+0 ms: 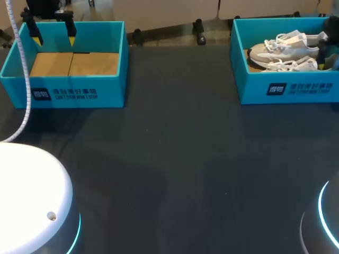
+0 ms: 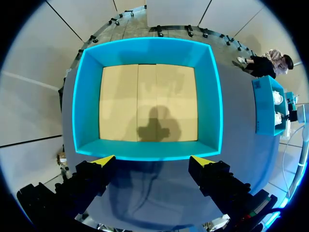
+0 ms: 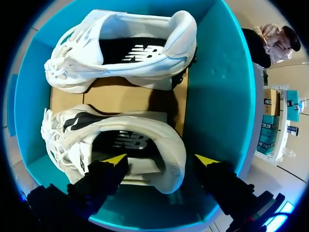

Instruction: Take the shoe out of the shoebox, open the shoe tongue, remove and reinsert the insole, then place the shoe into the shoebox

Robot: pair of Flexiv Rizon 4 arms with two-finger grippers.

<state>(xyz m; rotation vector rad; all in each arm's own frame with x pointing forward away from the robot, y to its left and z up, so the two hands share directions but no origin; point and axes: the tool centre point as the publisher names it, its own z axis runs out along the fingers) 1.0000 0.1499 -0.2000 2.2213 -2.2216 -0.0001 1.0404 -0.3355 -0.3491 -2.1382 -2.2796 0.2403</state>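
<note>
Two white shoes sit upright in the teal shoebox [image 1: 296, 90] at the far right, one [image 1: 280, 50] behind the other [image 1: 288, 65]. My right gripper [image 1: 324, 53] hangs inside that box at its right end. In the right wrist view the gripper [image 3: 160, 159] is open over the heel of the nearer shoe [image 3: 159, 128]. One yellow tip is over the shoe's opening and dark insole, the other outside the heel and apart from it. The second shoe [image 3: 120, 48] lies ahead by the box's far wall [image 3: 217, 87]. My left gripper [image 1: 54, 38] [image 2: 152, 159] is open and holds nothing.
A second teal box [image 1: 79, 90] [image 2: 210, 96] at the far left holds only its cardboard floor; my left gripper hovers over one of its walls. A white cable [image 1: 24, 79] hangs down in front of it. The dark table [image 1: 185, 159] stretches between the boxes and the arm bases [image 1: 26, 196].
</note>
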